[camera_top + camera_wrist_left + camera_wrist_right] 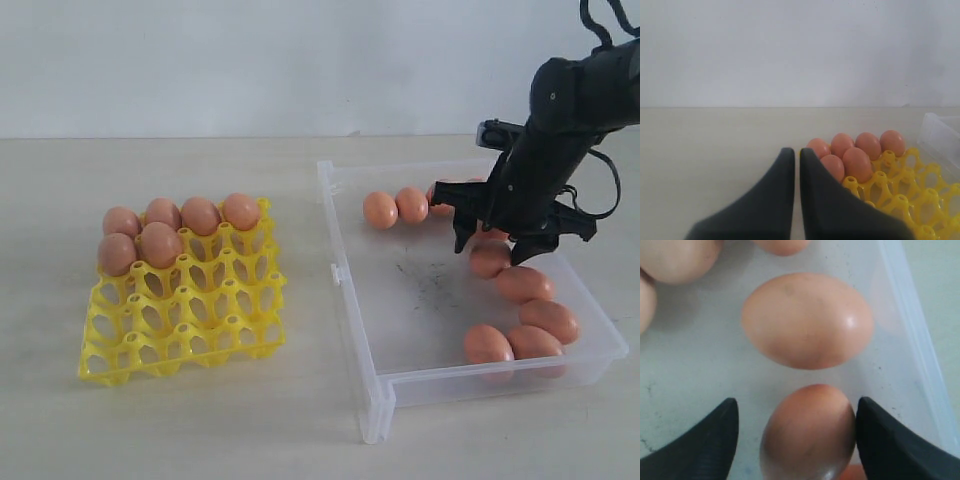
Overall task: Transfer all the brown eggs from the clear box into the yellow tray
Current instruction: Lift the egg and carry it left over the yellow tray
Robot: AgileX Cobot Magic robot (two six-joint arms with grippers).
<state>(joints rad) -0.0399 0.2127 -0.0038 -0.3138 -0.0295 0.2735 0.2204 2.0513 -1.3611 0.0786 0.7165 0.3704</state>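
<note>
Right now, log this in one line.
right gripper open, astride brown egg in clear box; left gripper shut; yellow tray: six eggs

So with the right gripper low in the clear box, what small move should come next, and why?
Probably close the right gripper gently on the brown egg between its open fingers. That egg already lies in the gap on the floor of the clear box, and the neighbouring egg sits just beyond the fingertips, so closing should take only this one.
</note>
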